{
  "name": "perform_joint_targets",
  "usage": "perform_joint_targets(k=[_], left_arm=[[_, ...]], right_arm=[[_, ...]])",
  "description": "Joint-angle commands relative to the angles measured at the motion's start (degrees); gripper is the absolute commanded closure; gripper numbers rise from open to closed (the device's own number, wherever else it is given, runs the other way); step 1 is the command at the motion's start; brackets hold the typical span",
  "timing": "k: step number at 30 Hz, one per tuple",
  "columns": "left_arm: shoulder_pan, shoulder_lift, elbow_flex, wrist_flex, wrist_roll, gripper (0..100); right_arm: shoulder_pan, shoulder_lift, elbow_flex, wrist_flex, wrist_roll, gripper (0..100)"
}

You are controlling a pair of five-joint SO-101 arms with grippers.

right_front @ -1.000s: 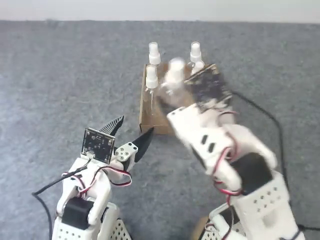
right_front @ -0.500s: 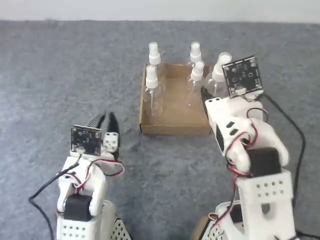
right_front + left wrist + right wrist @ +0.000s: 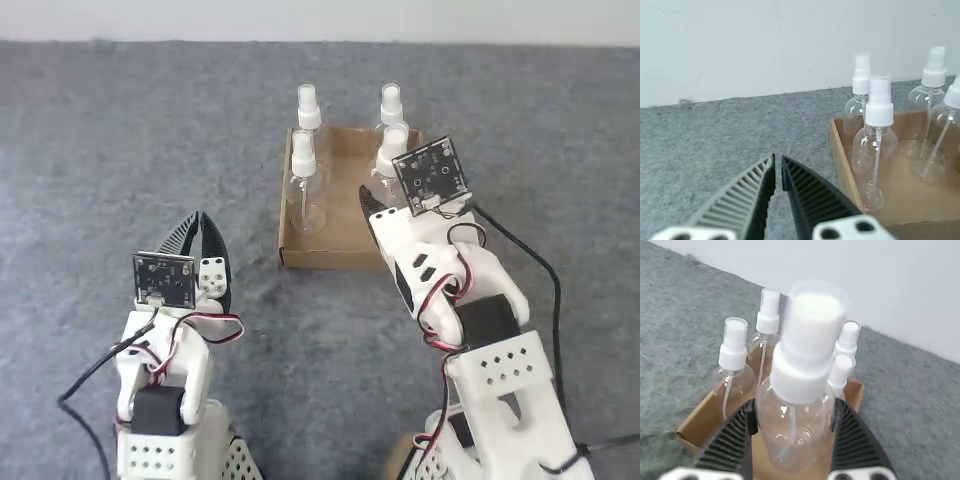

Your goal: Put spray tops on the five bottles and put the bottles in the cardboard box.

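My right gripper (image 3: 793, 412) is shut on a clear bottle with a white spray top (image 3: 805, 335), held upright above the near right part of the cardboard box (image 3: 300, 245). In the high view that bottle's top shows just left of my right wrist's camera board. Several other topped bottles stand in or at the box: one near its left wall (image 3: 303, 160), one at its right (image 3: 393, 140), and two at its far side (image 3: 308, 105) (image 3: 391, 100). My left gripper (image 3: 205, 235) is shut and holds nothing, above the carpet to the near left of the box (image 3: 840, 150).
Grey carpet (image 3: 120, 150) covers the table, with free room to the left and right of the box. A pale wall (image 3: 765, 40) rises behind the far edge. A black cable (image 3: 545, 265) trails along the right arm.
My right arm swung out to the right of the box with the bottle and has come back over the box's near right part. My left gripper shut and turned away from the box.
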Motion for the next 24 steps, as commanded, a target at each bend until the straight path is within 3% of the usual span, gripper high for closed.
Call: perform_joint_targets(k=[1,8,19,24], left_arm=[[-0.18,-0.79,-0.4,-1.58,0.0,99],[-0.18,-0.7,-0.31,-1.49,0.0,99],[-0.18,-0.79,-0.31,-1.49,0.0,99],[-0.18,-0.79,-0.31,-1.49,0.0,99]], right_arm=[[-0.57,3.47,-0.26,-4.88,-2.64,99.3],[-0.48,13.85,-0.26,-11.03,-4.13,99.3],[-0.48,21.67,-0.18,-12.09,-4.66,99.3],[-0.22,25.19,2.9,-20.44,-4.57,99.3]])
